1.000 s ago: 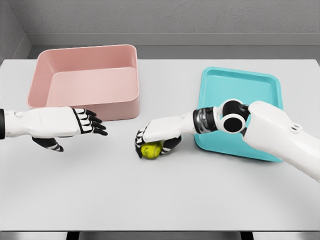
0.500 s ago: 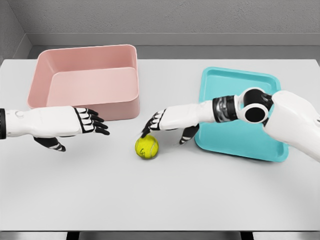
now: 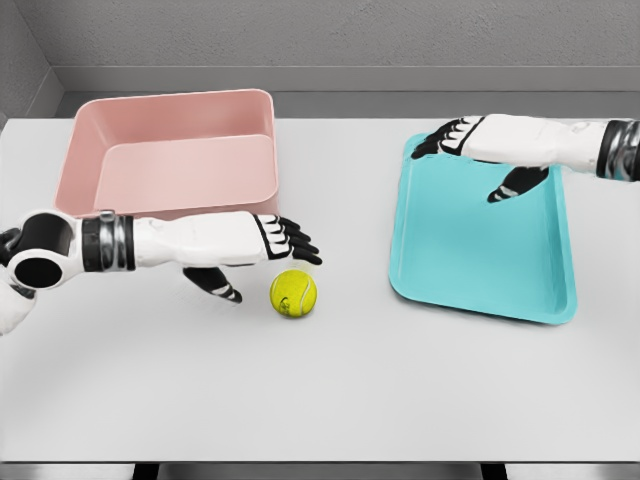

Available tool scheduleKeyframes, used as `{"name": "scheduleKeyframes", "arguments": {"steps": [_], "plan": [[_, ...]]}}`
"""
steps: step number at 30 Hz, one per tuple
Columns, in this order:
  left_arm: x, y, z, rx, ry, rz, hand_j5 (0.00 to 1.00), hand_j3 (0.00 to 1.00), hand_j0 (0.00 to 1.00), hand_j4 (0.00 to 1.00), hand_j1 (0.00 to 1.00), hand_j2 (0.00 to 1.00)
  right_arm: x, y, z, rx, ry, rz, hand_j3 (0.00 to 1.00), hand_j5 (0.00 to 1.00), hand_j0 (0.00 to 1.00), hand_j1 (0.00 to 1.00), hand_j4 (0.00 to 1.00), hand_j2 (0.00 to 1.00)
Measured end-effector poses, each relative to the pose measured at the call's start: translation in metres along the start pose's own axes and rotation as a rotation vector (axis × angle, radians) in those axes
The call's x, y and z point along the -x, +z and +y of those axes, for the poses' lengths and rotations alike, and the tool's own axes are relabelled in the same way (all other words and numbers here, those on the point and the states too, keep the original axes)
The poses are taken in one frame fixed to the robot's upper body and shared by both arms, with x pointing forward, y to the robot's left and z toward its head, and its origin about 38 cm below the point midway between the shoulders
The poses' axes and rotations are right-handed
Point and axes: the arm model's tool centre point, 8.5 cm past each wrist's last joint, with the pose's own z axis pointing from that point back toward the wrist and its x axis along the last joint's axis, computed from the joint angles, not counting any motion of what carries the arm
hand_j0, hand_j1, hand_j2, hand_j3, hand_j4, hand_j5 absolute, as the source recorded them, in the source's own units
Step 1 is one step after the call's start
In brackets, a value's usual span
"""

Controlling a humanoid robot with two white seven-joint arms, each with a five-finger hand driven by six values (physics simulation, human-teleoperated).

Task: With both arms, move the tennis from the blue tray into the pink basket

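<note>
One white table (image 3: pixel 330 390) fronts a grey wall (image 3: pixel 330 35).

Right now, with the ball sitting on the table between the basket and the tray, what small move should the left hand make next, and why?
Probably ease the left hand slightly right and down to close around the ball. Its fingers are open just above and left of the ball, which lies free on the table, and the right hand is away over the tray, so the pink basket waits on this grasp.
</note>
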Motion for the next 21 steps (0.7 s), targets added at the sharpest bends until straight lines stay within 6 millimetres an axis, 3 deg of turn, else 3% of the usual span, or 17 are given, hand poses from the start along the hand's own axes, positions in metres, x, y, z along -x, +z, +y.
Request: {"name": "scheduleKeyframes", "arguments": {"steps": [7, 21], "plan": [[0.012, -0.028, -0.025, 0.038, 0.031, 0.015, 1.0, 1.0, 1.0, 1.0, 1.0, 1.0, 0.019, 0.018, 0.014, 0.02, -0.056, 0.067, 1.0, 1.0, 1.0, 1.0, 1.0, 1.0], [0.013, -0.034, -0.03, 0.048, 0.031, 0.016, 1.0, 1.0, 1.0, 1.0, 1.0, 1.0, 0.025, 0.024, 0.013, 0.034, -0.066, 0.087, 1.0, 1.0, 1.0, 1.0, 1.0, 1.0]]}}
